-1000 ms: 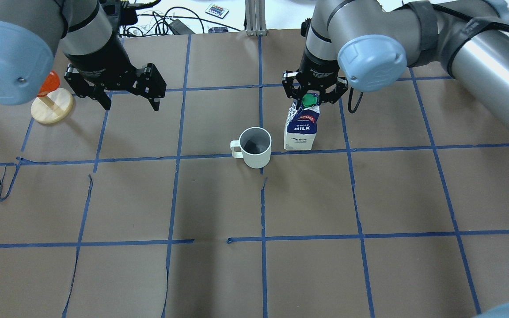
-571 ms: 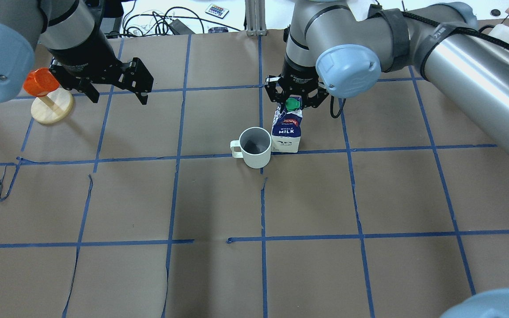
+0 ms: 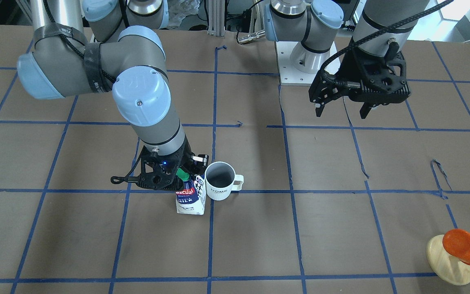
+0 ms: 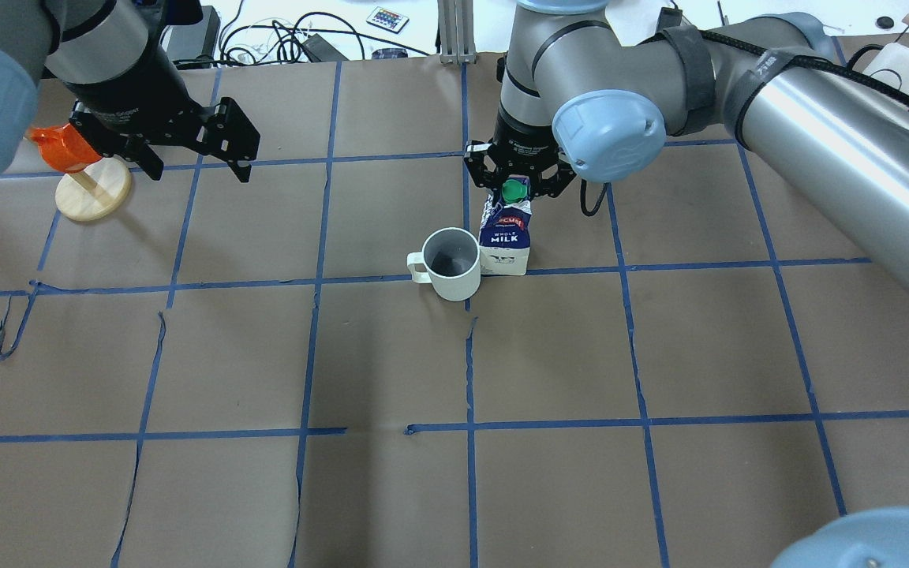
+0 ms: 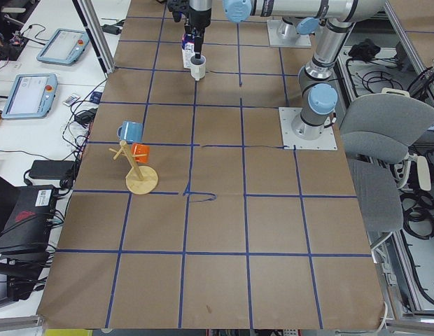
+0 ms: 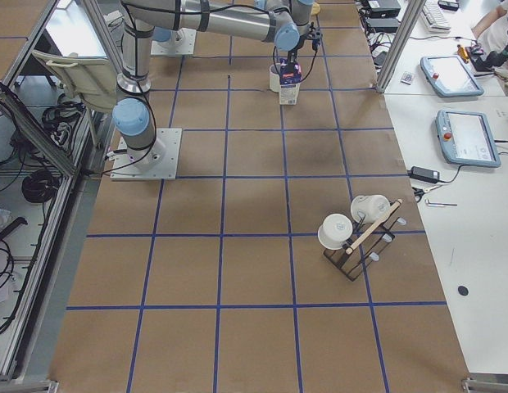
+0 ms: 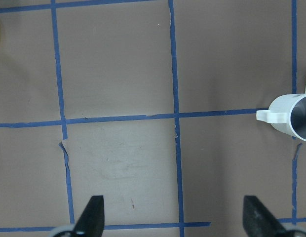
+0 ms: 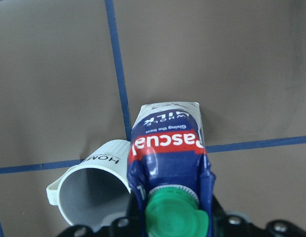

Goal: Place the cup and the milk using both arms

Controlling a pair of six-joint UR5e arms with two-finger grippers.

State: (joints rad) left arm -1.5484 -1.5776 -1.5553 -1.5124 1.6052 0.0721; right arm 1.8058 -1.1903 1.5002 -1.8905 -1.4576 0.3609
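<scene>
The white ribbed cup [image 4: 452,264] stands near the table's middle, handle to the left in the overhead view; "HOME" shows in the front view [image 3: 220,181]. The blue and white milk carton [image 4: 505,241] stands upright right beside it and touches its side. My right gripper [image 4: 511,189] is shut on the carton's gable top by the green cap [image 8: 175,217]. The right wrist view shows carton [image 8: 168,143] and cup [image 8: 94,192] pressed together. My left gripper [image 4: 198,170] is open and empty, well to the left of the cup. The left wrist view shows the cup [image 7: 291,116] at its right edge.
An orange cup [image 4: 60,146] hangs on a wooden stand with a round base [image 4: 94,189] at the far left, close to my left gripper. Cables [image 4: 289,39] lie beyond the table's far edge. A rack with white cups [image 6: 356,233] stands at the table's right end.
My right gripper has carried the milk carton to the left until it touches the cup. My left gripper has moved left and farther back, towards the orange cup's stand, still open.
</scene>
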